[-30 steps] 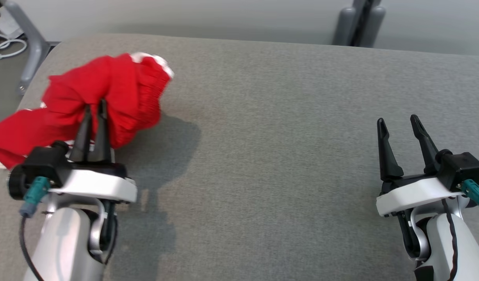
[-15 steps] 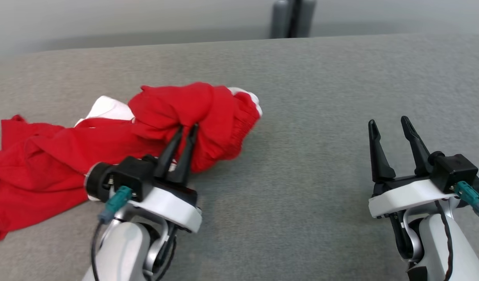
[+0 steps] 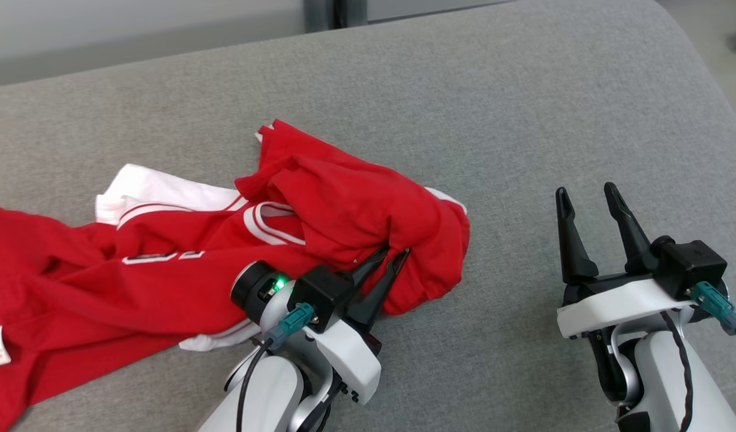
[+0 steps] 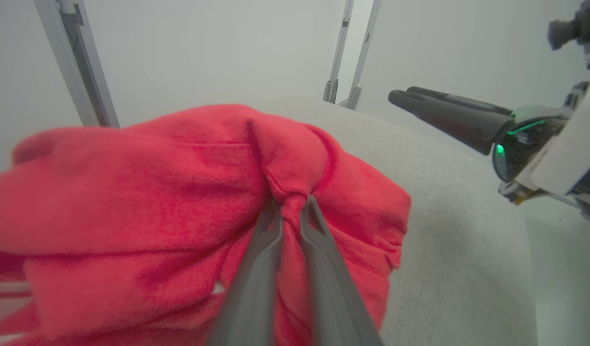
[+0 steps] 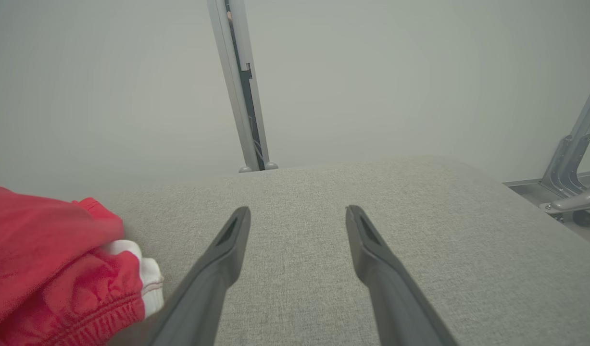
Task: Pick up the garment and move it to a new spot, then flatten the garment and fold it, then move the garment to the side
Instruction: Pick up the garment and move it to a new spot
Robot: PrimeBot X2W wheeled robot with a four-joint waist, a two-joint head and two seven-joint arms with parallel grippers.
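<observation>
1. The left gripper is staying clamped on a pinch of red cloth. The left wrist view is showing its fingers nearly together around a bunched fold.
2. It is drawing closer to the right gripper, which is waiting wide open and empty. A second ago the two were well apart.
3. The garment, a red top with white trim, is trailing behind the grip across the grey padded table. It is lying lower and more strung out than the tight bundle of a second ago.
4. The head camera is turning as well, so part of the shift is only the view's.
5. The move to a new spot is probably nearing its end, leaving release and flattening to come.
</observation>
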